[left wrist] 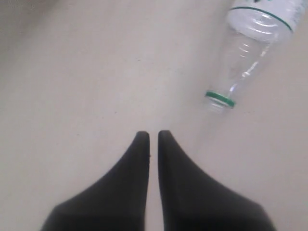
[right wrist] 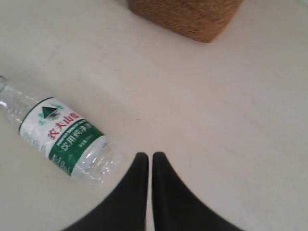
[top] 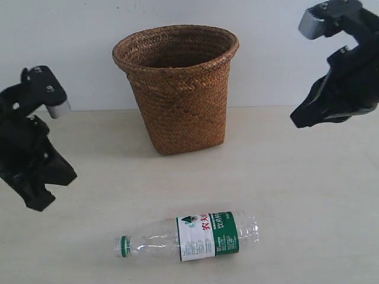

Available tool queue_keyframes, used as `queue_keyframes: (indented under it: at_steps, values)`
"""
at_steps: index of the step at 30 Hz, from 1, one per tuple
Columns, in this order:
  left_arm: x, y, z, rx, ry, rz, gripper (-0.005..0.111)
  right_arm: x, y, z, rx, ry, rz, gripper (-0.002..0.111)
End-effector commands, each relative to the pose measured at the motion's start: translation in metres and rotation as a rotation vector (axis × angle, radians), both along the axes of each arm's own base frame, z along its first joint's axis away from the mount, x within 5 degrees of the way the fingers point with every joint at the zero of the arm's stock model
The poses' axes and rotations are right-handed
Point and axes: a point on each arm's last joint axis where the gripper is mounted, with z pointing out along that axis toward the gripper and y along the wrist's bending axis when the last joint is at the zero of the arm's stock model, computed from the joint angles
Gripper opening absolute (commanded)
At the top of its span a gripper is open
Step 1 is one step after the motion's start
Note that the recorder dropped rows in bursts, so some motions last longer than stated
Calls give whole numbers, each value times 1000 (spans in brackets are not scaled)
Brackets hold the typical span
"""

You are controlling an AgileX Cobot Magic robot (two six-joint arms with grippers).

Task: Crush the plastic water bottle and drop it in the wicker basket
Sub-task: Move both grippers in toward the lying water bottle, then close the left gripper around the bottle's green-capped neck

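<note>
The plastic water bottle [top: 189, 235] lies on its side near the table's front edge, uncrushed, green cap pointing left. The left wrist view shows its neck and cap end [left wrist: 250, 53]; the right wrist view shows its labelled body [right wrist: 60, 134]. The wicker basket [top: 176, 86] stands upright behind it at the back of the table; only its base [right wrist: 187, 17] shows in the right wrist view. My left gripper [top: 35, 195] hangs at the left, slightly open and empty [left wrist: 153, 137], clear of the bottle. My right gripper [top: 302, 118] is raised at the right, shut and empty [right wrist: 147, 158].
The pale table [top: 296, 195] runs back to a white wall [top: 77, 35]. Nothing else stands on it besides the basket and the bottle.
</note>
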Motion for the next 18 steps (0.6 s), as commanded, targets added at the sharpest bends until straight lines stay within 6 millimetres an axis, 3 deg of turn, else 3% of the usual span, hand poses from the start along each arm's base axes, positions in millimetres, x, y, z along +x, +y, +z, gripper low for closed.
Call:
queue_keyframes:
  at_steps: [1,6,10,11,13,18]
  values:
    - [-5,-20,-7,30,17,-163,4,0,22,-12,-17,49,140,0]
    - [-8,-37,-20,44,27,-325,6,5,46,-29,-35,176,252,0]
    - [-6,-43,-38,41,93,-440,32,10,57,-46,-48,220,275,0]
    - [-6,-46,-44,34,104,-509,48,11,59,-52,-55,235,280,0]
    - [-4,-52,-55,2,118,-580,62,14,60,-59,-60,254,279,0]
    - [6,-55,-83,29,147,-589,67,20,62,-69,-55,271,266,0]
